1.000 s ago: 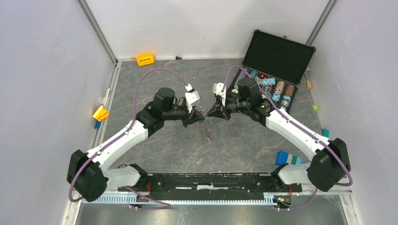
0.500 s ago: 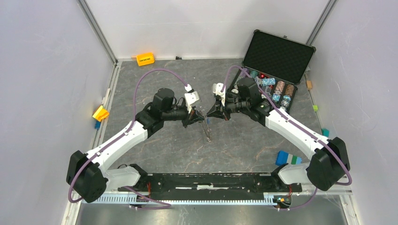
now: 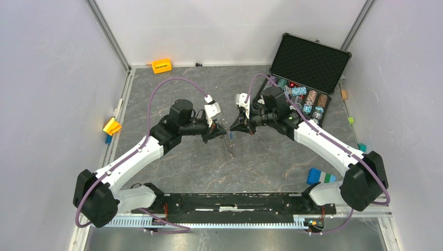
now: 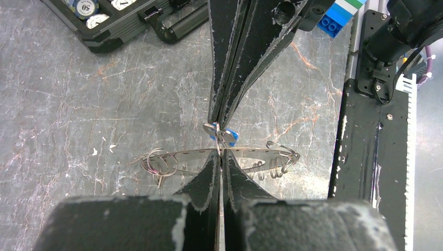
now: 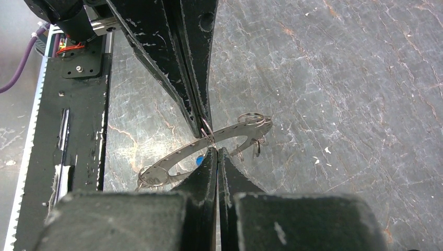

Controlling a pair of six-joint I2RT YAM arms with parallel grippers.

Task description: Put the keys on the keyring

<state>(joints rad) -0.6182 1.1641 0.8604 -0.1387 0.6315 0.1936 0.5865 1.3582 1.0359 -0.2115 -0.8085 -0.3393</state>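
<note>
The keyring point(image 4: 183, 155) is a flat grey metal band with small wire rings at both ends. It hangs edge-on between the two arms above the table's middle point(image 3: 230, 148). My left gripper point(image 4: 220, 155) is shut on the band's near edge. My right gripper point(image 5: 216, 151) meets it tip to tip and is shut on a small key with a blue head point(image 4: 230, 137). A thin wire ring runs from that key to the band. In the right wrist view the keyring point(image 5: 172, 157) slants across, and the blue key point(image 5: 199, 160) peeks out beside my finger.
An open black case point(image 3: 308, 63) of poker chips point(image 3: 308, 99) stands at the back right. An orange block point(image 3: 161, 65) lies by the back wall and a yellow one point(image 3: 111, 126) at the left edge. Blue and green bricks point(image 3: 318, 176) sit near the right arm's base.
Both arms have shifted only very slightly. Both grips and the hanging keyring look unchanged.
</note>
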